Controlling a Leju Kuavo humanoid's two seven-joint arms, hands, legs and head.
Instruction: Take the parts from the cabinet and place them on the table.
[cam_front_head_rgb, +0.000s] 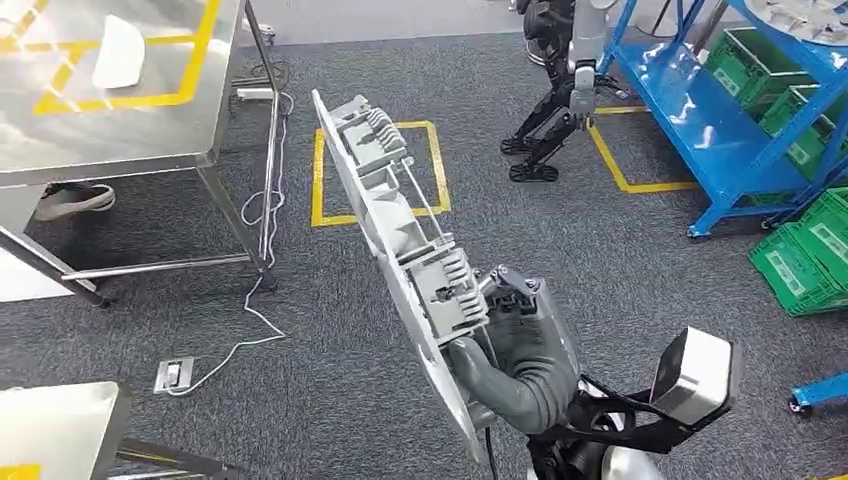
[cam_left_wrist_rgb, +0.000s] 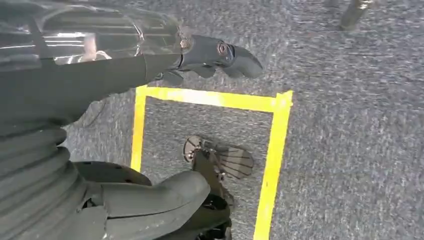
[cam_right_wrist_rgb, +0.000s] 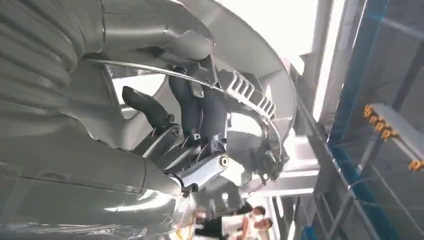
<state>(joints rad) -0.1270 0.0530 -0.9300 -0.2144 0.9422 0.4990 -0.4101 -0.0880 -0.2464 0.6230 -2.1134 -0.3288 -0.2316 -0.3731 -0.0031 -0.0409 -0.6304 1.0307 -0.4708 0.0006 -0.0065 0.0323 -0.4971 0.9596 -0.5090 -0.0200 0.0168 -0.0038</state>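
I hold a large silver metal part (cam_front_head_rgb: 395, 215), a long plate with ribbed blocks and a thin rod, tilted on edge over the carpet. My right hand (cam_front_head_rgb: 515, 325) grips it at its near end. In the right wrist view, the dark fingers (cam_right_wrist_rgb: 195, 112) curl around the part's rod (cam_right_wrist_rgb: 250, 90). My left hand (cam_left_wrist_rgb: 210, 55) is empty, held open over the carpet with its fingers stretched and its thumb (cam_left_wrist_rgb: 165, 195) well apart. The steel table (cam_front_head_rgb: 150, 130) stands at the far left with a white part (cam_front_head_rgb: 118, 52) on it.
A yellow floor square (cam_front_head_rgb: 435, 170) lies behind the part. A white cable (cam_front_head_rgb: 255, 300) and a floor socket (cam_front_head_rgb: 173, 374) lie by the table legs. Another robot (cam_front_head_rgb: 560, 90), a blue rack (cam_front_head_rgb: 700, 120) and green crates (cam_front_head_rgb: 800, 260) stand on the right. A second steel surface (cam_front_head_rgb: 60, 420) sits at lower left.
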